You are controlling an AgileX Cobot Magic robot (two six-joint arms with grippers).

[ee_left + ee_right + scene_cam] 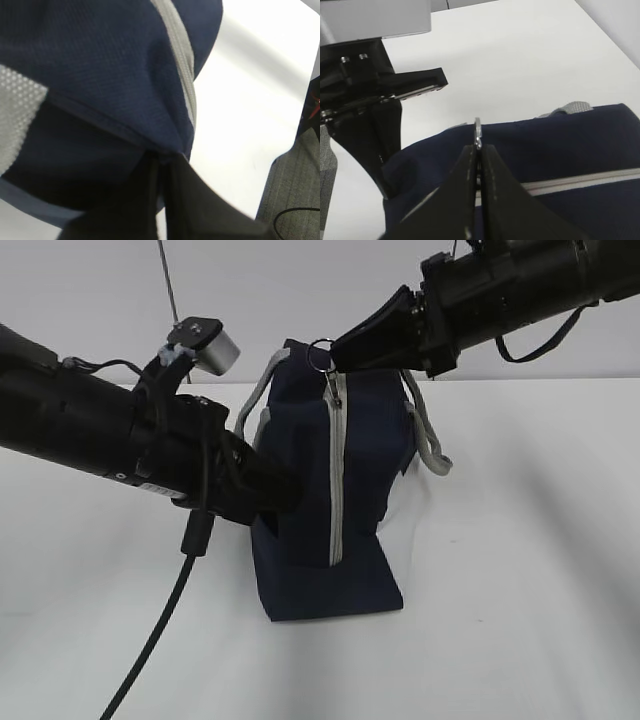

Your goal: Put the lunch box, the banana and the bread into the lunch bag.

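The navy lunch bag (370,460) stands on end on the white table, its grey zipper band (337,470) running down the front. At the bag's top, my right gripper (335,355) is shut on the metal ring pull (320,352). The right wrist view shows the ring pull (478,131) sticking out between the closed tips of the right gripper (479,147). My left gripper (285,495) is shut on a fold of the bag's fabric at its lower left side. The left wrist view shows the left gripper (162,160) pinching the lunch bag (110,75). The lunch box, banana and bread are out of view.
Grey strap handles (430,440) hang off the bag's sides. The white table (520,570) stretches to the right and front. A black cable (150,640) trails down from the left arm. In the right wrist view the left arm (365,100) sits just beyond the bag.
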